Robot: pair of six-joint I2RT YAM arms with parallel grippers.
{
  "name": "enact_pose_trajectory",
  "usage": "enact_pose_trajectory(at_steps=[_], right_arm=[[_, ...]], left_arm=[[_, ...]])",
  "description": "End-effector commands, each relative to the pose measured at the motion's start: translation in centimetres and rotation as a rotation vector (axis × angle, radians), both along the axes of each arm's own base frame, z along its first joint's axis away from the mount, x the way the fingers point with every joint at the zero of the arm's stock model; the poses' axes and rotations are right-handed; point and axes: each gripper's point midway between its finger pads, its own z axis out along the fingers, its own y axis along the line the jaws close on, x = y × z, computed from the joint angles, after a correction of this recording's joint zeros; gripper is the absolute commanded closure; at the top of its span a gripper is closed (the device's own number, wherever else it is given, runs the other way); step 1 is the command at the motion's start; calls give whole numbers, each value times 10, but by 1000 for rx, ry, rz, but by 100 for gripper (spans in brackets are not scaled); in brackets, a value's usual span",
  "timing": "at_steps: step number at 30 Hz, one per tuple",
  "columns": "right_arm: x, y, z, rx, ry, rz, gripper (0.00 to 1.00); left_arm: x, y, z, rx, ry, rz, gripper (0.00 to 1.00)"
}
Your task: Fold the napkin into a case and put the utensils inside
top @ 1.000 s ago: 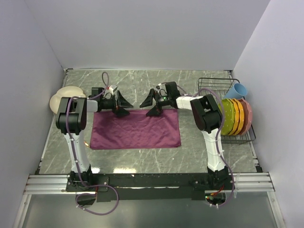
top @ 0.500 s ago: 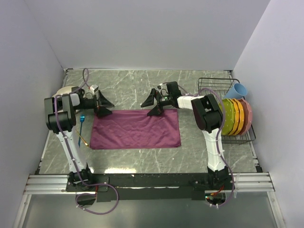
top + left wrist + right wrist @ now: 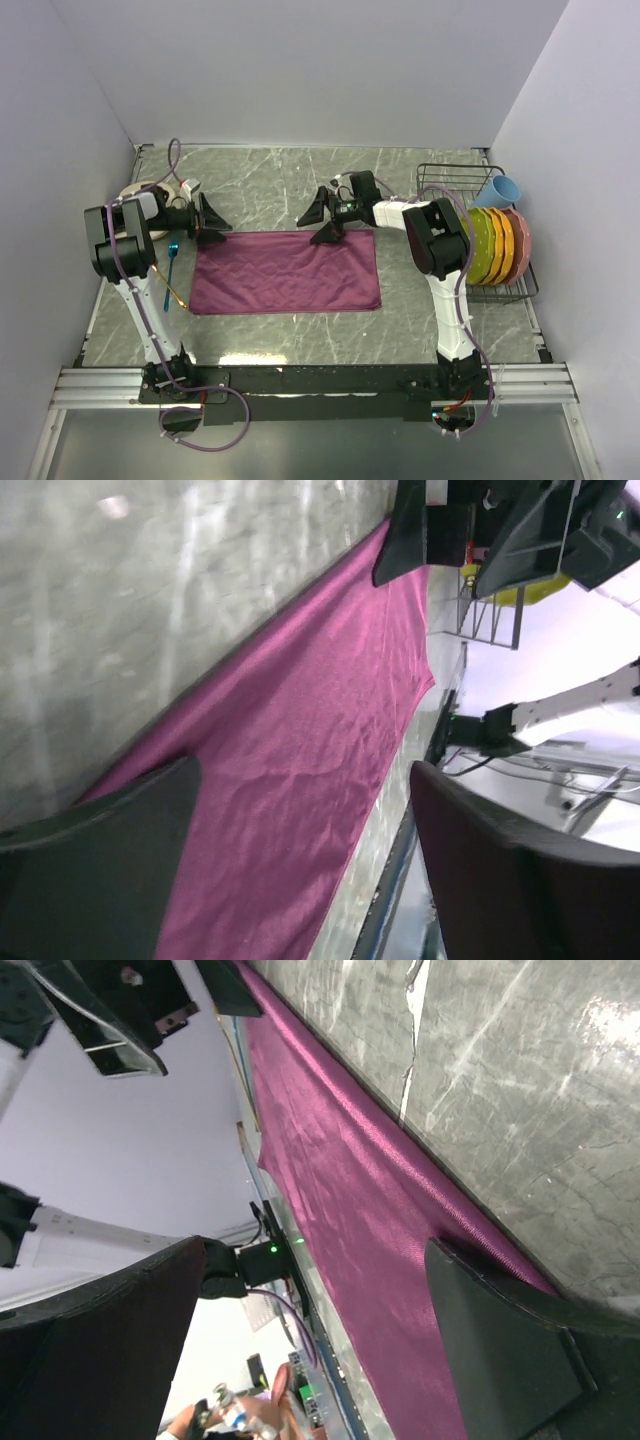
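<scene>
1. Napkin (image 3: 286, 272): lying flat, frame centre.
2. Left gripper (image 3: 209, 225): jaws spread, empty, at napkin's upper-left corner.
3. Right gripper (image 3: 320, 222): jaws spread, empty, over napkin's upper edge.
4. Blue fork (image 3: 172, 252), gold spoon (image 3: 173, 292): left of napkin.

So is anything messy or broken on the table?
Nothing stands out. The napkin lies flat, only lightly wrinkled. The blue fork and gold spoon lie loose on the table beside its left edge, not yet inside.
</scene>
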Motion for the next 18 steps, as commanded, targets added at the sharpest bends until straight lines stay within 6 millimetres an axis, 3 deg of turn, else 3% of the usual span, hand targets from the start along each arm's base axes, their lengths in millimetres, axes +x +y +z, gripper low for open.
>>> enact_pose_trajectory(at_steps=[1,2,6,8,9,12,18], right_arm=[[3,3,14,-60,-55,-24,0],[6,9,36,-25,-90,-26,0],[3,34,76,53,-135,-12,0],[1,49,81,73,-121,-7,0],[1,55,84,92,-133,-4,0],[0,77,81,123,-109,6,0],[7,111,75,177,-75,16,0]], left_arm=[[7,-19,45,59,-205,-81,17],[6,-28,54,62,-237,-101,21],[8,-44,56,74,-231,-56,51],[9,-47,46,76,-236,-46,60],[8,-48,41,75,-178,-23,70],[10,-47,27,96,-145,1,83],[15,-43,-1,150,-73,54,92]])
